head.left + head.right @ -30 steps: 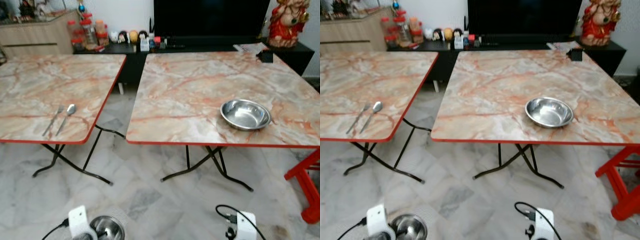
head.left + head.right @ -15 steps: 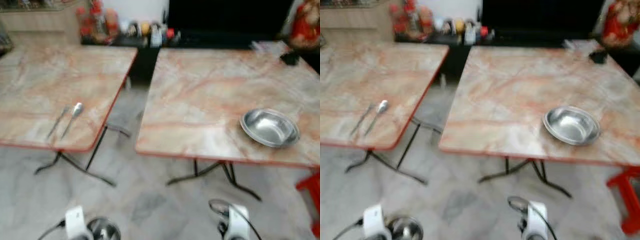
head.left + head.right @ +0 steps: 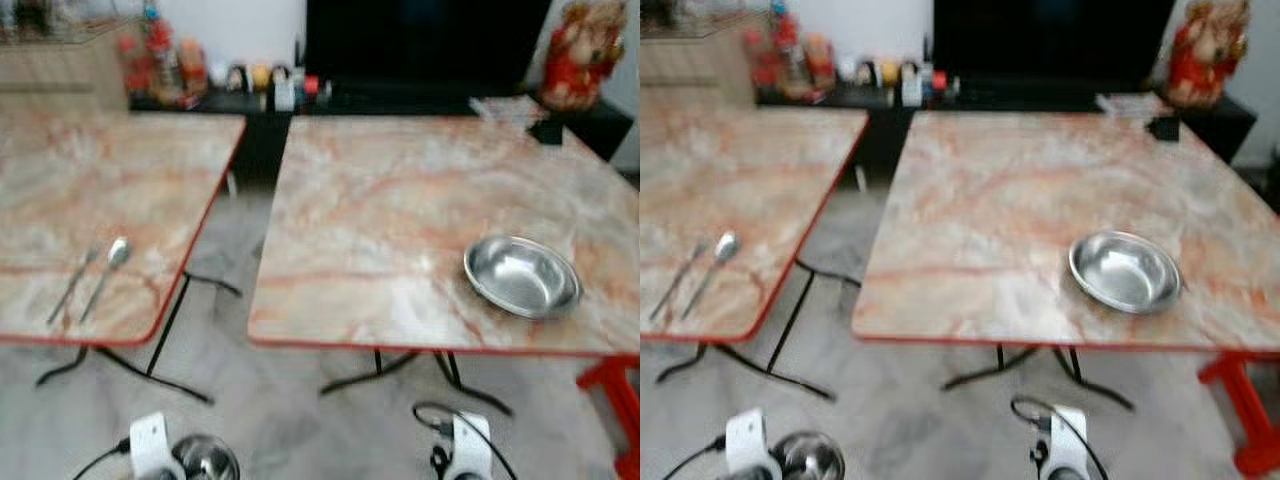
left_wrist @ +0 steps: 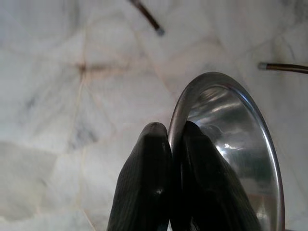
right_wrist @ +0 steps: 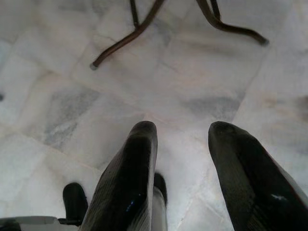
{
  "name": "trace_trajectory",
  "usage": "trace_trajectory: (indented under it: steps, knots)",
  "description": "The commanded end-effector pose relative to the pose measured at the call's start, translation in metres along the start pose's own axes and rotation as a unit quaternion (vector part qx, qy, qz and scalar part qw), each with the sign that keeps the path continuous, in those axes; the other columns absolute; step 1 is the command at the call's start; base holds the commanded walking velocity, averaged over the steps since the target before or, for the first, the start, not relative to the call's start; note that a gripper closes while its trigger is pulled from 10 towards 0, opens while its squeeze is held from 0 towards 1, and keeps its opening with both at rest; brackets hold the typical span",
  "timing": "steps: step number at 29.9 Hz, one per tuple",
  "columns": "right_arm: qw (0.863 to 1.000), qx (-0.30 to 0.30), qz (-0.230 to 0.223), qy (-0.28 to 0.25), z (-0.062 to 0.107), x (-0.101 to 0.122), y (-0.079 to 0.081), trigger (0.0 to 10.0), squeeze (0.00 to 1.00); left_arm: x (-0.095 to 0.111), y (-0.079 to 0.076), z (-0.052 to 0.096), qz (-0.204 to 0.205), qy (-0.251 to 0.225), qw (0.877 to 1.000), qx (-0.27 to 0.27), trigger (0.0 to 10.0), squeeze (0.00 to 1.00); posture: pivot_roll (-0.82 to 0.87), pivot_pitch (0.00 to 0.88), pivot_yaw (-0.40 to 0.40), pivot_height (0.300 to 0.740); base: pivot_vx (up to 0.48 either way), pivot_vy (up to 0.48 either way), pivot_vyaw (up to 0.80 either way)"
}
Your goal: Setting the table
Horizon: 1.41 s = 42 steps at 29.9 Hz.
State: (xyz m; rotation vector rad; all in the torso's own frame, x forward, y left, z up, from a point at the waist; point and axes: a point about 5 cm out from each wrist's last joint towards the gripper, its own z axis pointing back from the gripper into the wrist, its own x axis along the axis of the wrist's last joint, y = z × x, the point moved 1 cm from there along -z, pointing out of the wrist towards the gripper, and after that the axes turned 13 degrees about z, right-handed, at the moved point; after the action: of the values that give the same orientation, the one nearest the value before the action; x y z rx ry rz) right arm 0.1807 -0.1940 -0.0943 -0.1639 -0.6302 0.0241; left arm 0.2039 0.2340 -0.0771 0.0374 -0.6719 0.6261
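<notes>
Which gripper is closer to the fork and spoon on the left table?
Left. The left gripper, clamping a steel bowl, hangs low, below the fork and spoon. The right gripper hangs under the other table.

Two folding tables with marbled orange-pink tops and red edging are standing side by side on a pale marble-tile floor (image 3: 290, 410), a gap running between them. Left table (image 3: 60, 190): a fork (image 3: 72, 284) and a spoon (image 3: 106, 272) are lying parallel, just beside each other, near the front edge. Right table (image 3: 380, 200): a steel bowl (image 3: 521, 276) is sitting upright near the front right; a small dark object (image 3: 547, 130) is resting at the far right corner
</notes>
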Motion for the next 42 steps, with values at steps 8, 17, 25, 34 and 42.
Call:
trace_trajectory:
  steps: [8,17,25,34,42]
  knots:
    - [1.0,-0.009,-0.003,0.001,-0.0003,0.0004,-0.0091,10.0,0.0,-0.0067,-0.0069,0.0003,-0.013,0.01,1.0,-0.002,10.0,0.0,-0.02,0.0,0.009,0.74,0.0,0.0,0.0]
    - [1.0,-0.006,-0.003,-0.001,-0.0005,0.0013,-0.0082,10.0,0.0,-0.0066,-0.005,0.0004,-0.012,0.008,1.0,0.002,10.0,0.0,-0.02,0.0,0.008,0.74,0.0,-0.305,0.0]
    - [1.0,-0.004,-0.002,-0.001,-0.0006,0.0017,-0.0071,10.0,0.0,-0.0063,-0.0053,0.0003,-0.009,0.007,1.0,0.001,10.0,0.0,-0.02,0.0,0.008,0.74,0.0,-0.328,0.0]
    - [1.0,-0.004,0.002,0.001,-0.0004,0.0004,-0.0074,10.0,0.0,-0.0058,-0.005,0.0003,-0.008,0.006,1.0,0.001,10.0,0.0,-0.02,0.0,0.008,0.74,0.0,-0.334,0.0]
    - [1.0,-0.004,-0.003,0.001,-0.0004,0.0006,-0.0071,10.0,0.0,-0.0058,-0.0053,0.0003,-0.009,0.007,1.0,0.0,10.0,0.0,-0.02,0.0,0.008,0.74,0.0,-0.342,0.0]
